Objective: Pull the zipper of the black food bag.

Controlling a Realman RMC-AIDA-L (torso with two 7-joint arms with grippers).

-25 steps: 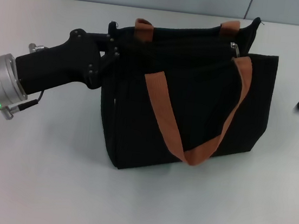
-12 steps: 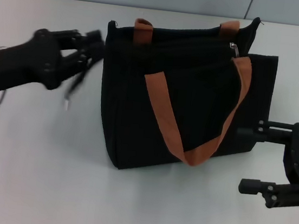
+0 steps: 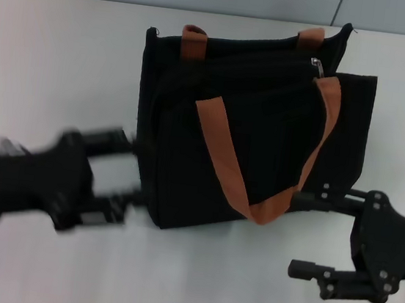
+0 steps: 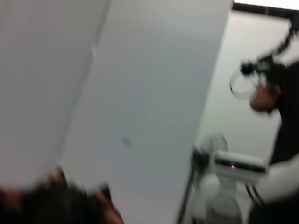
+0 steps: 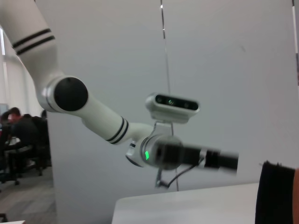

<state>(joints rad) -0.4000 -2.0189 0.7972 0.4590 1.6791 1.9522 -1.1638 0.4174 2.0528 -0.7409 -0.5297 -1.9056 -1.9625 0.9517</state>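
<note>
The black food bag (image 3: 263, 137) stands upright mid-table in the head view, with two orange-brown handles (image 3: 223, 161). The silver zipper pull (image 3: 317, 64) sits at the right end of the top rim. My left gripper (image 3: 121, 172) is open and empty, low at the bag's front left corner and blurred by motion. My right gripper (image 3: 303, 235) is open and empty, just off the bag's front right corner. The right wrist view shows a strip of the bag (image 5: 275, 196) and my left arm (image 5: 154, 154). The left wrist view shows a blurred dark shape.
The white table (image 3: 58, 60) spreads around the bag, with a grey wall behind it. The left wrist view shows a wall, a person (image 4: 275, 93) and equipment in the room beyond.
My left gripper has left the bag's upper left corner and swung down to its front left. My right gripper has come in from the right toward the bag's front right. The bag has not moved.
</note>
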